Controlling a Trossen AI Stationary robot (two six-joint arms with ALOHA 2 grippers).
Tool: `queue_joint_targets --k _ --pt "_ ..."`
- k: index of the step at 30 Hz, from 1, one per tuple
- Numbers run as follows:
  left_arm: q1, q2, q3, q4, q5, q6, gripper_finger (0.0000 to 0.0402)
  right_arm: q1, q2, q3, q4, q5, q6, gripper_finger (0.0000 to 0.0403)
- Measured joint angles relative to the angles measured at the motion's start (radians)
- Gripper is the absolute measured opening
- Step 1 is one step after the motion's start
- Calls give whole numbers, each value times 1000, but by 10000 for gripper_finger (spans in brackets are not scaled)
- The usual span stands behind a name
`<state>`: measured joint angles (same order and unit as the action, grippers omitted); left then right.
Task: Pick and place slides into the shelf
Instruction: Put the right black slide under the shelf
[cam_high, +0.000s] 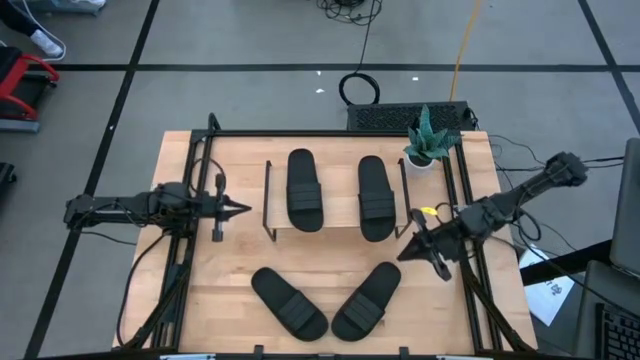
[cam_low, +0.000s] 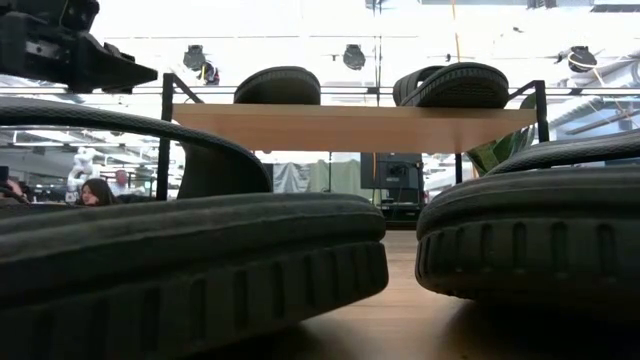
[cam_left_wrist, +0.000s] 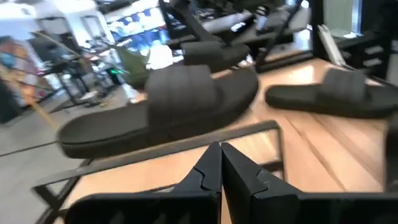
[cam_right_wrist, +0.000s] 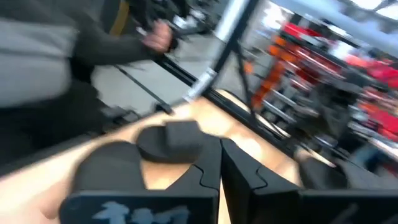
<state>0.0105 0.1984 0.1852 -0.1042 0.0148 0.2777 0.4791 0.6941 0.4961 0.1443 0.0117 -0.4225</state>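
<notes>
Two black slides lie on the shelf's wooden top, soles down. Two more slides lie on the table near its front edge, toes angled toward each other. My left gripper is shut and empty, just left of the shelf's left frame; its wrist view shows the left shelf slide ahead. My right gripper is shut and empty, off the shelf's right front corner, pointing toward the near right slide.
A small potted plant stands at the table's far right. Black rails run along both table sides. In the low view the two near slides fill the foreground. A person shows beyond the table.
</notes>
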Motion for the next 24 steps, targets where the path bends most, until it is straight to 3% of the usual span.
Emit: queue_joint_targets --k 4,6,14,21,24 --pt "0 20 0 20 51 8 2 -92 11 -32 46 -245 31 1" --pt "0 30 0 46 65 4 5 -125 10 -72 92 -292 41 1" --pt "-3 124 0 183 64 -103 15 -237 -59 -158 181 -302 135 1" --pt "-94 361 52 398 2 -16 4 -280 -92 -174 183 -300 149 0" --pt "-163 467 112 420 -74 16 2 -282 -100 -178 186 -300 158 0"
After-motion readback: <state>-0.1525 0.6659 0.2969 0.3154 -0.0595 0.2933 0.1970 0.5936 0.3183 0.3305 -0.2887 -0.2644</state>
